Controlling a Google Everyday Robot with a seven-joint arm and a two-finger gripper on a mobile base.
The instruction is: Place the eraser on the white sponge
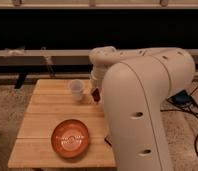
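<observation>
Legible text, labels, brands, numbers, signs: none can be read on any surface in view
Orange plate [70, 138]: pale marks at its centre, too blurred to read as lettering
Gripper [95, 92]: at the end of the white arm, over the far part of the wooden table [42, 120], just beside the translucent cup [76, 89]; no readable marking on it

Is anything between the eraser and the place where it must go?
Unclear: the white sponge is not visible, the arm covers the table's right side. The eraser is at the gripper; the cup stands close beside it.
</observation>
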